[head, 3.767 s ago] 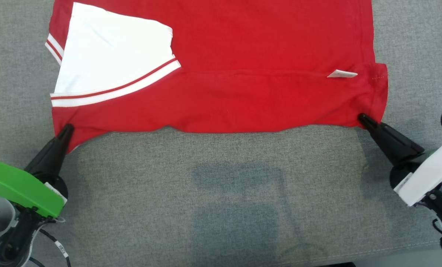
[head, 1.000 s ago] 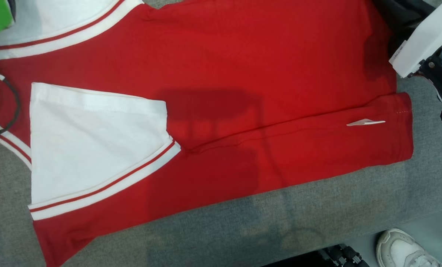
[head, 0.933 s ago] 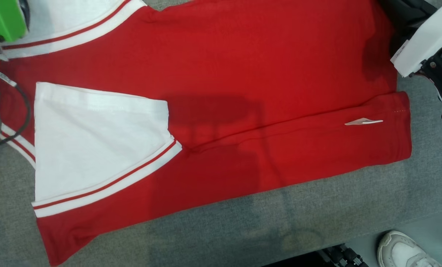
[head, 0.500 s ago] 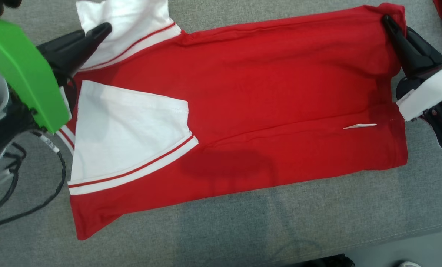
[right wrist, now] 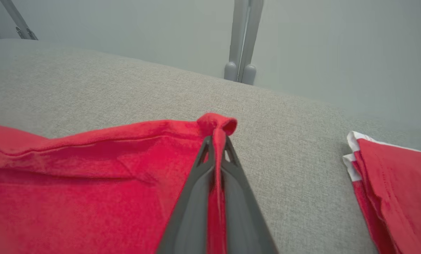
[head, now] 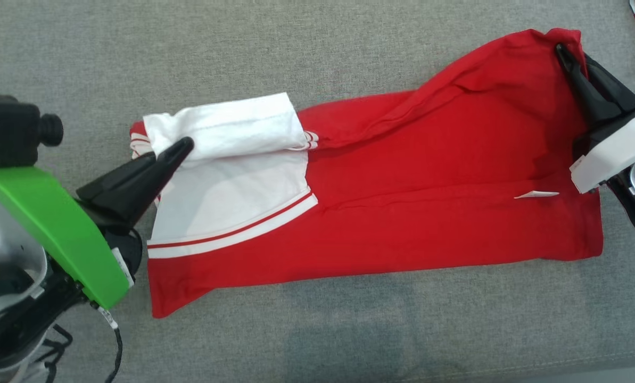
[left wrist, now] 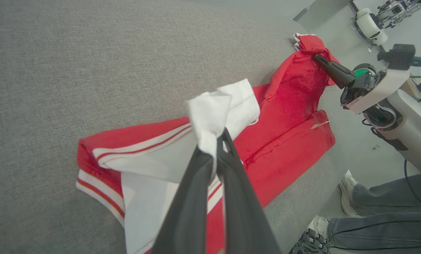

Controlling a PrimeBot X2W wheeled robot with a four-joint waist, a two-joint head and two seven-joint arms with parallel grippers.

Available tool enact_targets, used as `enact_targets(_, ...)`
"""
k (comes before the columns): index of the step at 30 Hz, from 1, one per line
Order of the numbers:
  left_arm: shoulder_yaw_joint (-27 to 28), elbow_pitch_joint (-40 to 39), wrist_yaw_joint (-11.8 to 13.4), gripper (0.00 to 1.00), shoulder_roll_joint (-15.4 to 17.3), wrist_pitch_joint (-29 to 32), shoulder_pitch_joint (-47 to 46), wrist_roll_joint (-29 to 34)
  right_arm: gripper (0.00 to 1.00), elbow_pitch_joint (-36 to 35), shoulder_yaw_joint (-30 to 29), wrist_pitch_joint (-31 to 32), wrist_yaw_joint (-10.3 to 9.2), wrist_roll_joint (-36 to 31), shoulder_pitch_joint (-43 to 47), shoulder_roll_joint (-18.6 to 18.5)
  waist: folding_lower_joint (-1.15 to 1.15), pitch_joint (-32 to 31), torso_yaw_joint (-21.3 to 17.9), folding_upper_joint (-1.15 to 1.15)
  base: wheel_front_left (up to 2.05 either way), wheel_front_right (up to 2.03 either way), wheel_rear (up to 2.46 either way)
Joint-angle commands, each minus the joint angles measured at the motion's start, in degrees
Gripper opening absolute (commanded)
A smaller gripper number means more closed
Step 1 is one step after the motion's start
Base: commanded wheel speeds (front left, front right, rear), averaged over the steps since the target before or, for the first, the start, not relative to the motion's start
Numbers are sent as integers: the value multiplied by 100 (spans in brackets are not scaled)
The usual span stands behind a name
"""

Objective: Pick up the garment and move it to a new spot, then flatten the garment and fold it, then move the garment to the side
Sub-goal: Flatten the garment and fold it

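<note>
My left gripper (head: 185, 144) is clamped on the white sleeve (head: 232, 125) of the red T-shirt (head: 429, 223), and my right gripper (head: 562, 52) is pinched shut on its far right corner. The shirt lies half folded on the grey cushion (head: 296, 48), stretched between both.

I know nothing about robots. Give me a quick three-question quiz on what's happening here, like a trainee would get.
1. True or false: the left gripper pinches a white sleeve of the red garment.
2. What does the right gripper hold? A) a white label B) a red corner of the garment C) nothing
3. What colour is the surface under the garment?
Key: 1 true; 2 B; 3 grey.
</note>
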Motion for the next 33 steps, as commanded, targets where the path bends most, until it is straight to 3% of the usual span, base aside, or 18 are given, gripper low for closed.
enact_targets(1,21,-30,20,0,-15,-44,109,7,0,-1,4,-65,-2,-74,84,-70,0,-99,85,0,0,0,0)
enact_targets(10,114,-464,165,0,-178,-562,1220,-88,0,-297,-209,-715,-2,-771,901,-370,0,-314,102,0,0,0,0)
enact_targets(18,-18,-386,91,0,-391,-861,2011,-279,0,-528,-346,-824,-2,-1225,1513,-336,0,-299,63,0,0,0,0)
enact_targets(33,315,480,204,0,-168,-716,2399,-708,0,-737,-118,-1078,-2,-1756,1857,-609,0,-355,-175,0,0,0,0)
